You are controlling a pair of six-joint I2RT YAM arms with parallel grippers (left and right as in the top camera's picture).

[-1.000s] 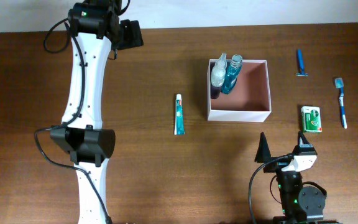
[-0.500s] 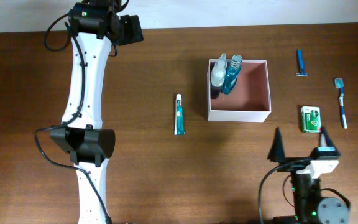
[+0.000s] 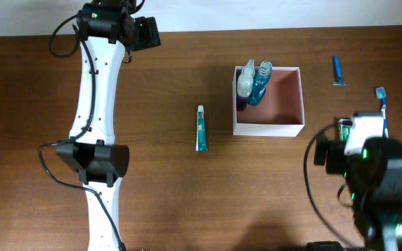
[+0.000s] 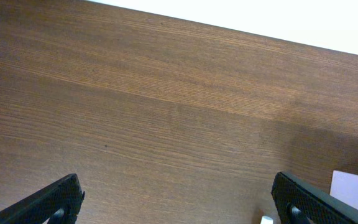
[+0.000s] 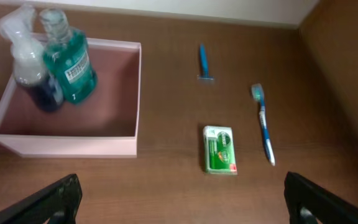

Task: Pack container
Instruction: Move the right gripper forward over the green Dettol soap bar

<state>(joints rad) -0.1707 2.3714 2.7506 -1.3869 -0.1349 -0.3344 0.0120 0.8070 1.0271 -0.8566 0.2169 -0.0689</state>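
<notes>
Right wrist view, green packet (image 5: 220, 149) near container (image 5: 67, 146), overhead, right arm (image 3: 379, 164) covering it

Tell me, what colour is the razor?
The razor is blue. It shows best in the right wrist view.

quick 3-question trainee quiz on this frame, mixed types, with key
1. True or false: the toothpaste tube lies inside the container.
2. How many bottles stand in the container?
3. The right gripper is: A open, B shut and empty, C shut on an item.

Key: 1 false, it lies on the table to the left of the container; 2 two; 3 A.
</notes>
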